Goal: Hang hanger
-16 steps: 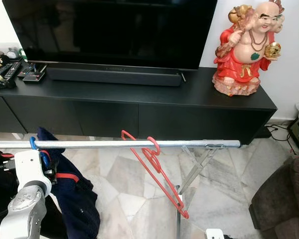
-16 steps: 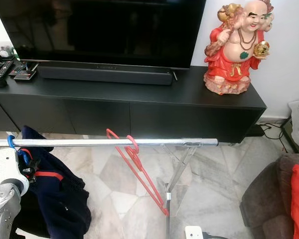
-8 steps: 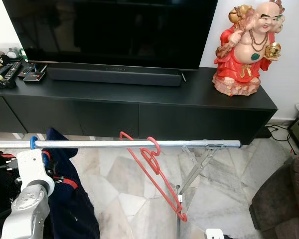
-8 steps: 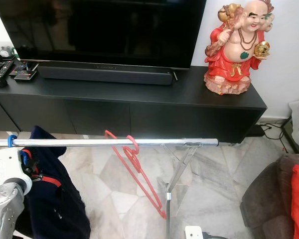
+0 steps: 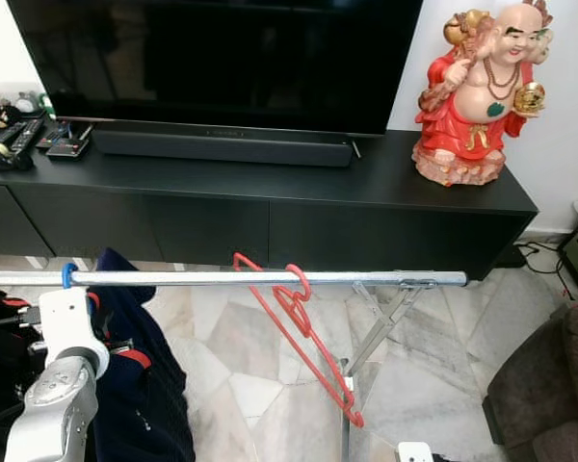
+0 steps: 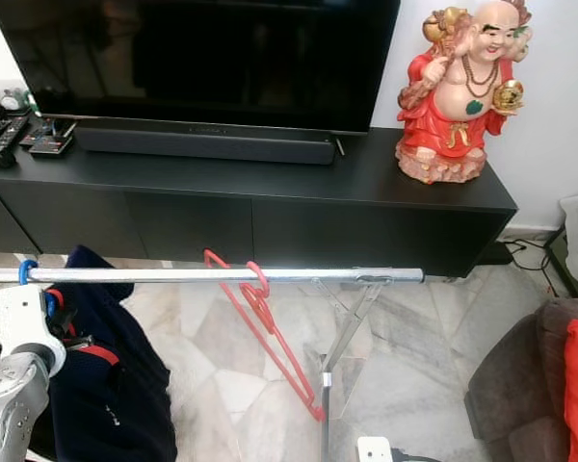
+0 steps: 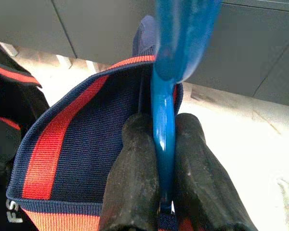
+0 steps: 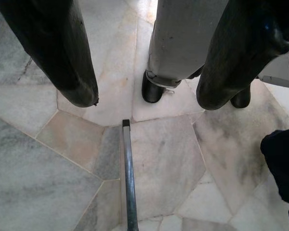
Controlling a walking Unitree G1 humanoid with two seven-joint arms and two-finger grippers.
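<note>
At the lower left of the frame the left gripper (image 7: 159,192) is closed tight on the blue hanger (image 7: 166,110), which carries a navy jacket (image 5: 140,385). The blue hook (image 5: 67,276) sits on the rail (image 5: 222,278) at its left end, but the hanging step is not nearly finished. I think the next move is to keep the fingers closed on the hanger. A red hanger (image 5: 303,332) hangs at mid-rail. The right gripper (image 8: 144,77) is wide open, empty, over the floor (image 8: 48,192).

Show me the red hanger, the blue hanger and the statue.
red hanger (image 5: 303,327), left eye view, its sloping arm
blue hanger (image 7: 164,120), left wrist view, its neck
statue (image 5: 477,91), left eye view, its belly
</note>
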